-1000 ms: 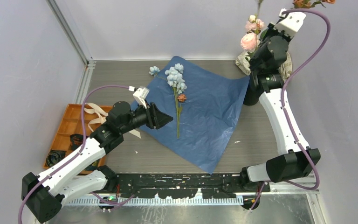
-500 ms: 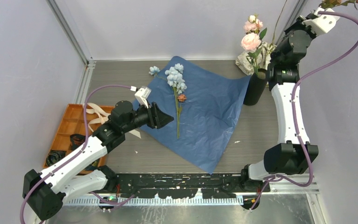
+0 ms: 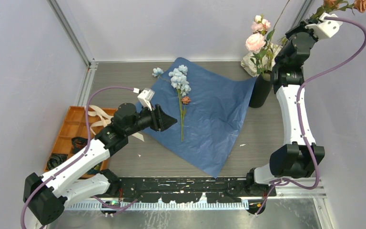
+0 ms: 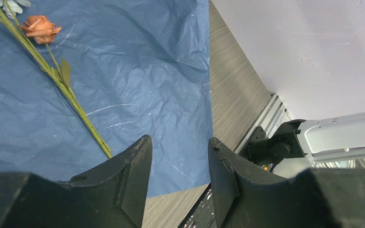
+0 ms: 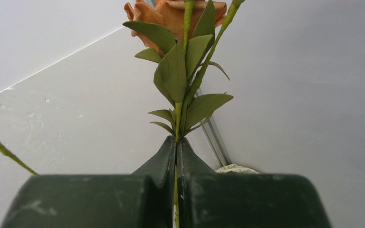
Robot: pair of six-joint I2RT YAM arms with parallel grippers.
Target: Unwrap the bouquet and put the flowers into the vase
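Observation:
The bouquet's blue paper (image 3: 209, 119) lies spread flat on the table. A pale blue flower spray (image 3: 179, 78) with a small rust bud (image 3: 186, 100) rests on it, and the bud (image 4: 40, 28) and green stem (image 4: 71, 99) also show in the left wrist view. The black vase (image 3: 260, 90) stands at the paper's right corner, with pink flowers (image 3: 256, 42) in it. My right gripper (image 3: 312, 21) is high beside the vase, shut on the stem of a rust-orange flower (image 5: 171, 12). My left gripper (image 4: 179, 142) hovers open over the paper's left edge.
An orange tray (image 3: 69, 129) at the left holds cream ribbon (image 3: 97, 117) and black bits (image 3: 57, 160). A beige cloth (image 3: 248, 64) lies behind the vase. Grey walls close in the back and both sides. The right arm's base (image 4: 285, 142) sits at the near edge.
My right arm has swung right and away from above the vase, carrying the rust-orange flower and uncovering the vase. The left arm has not moved.

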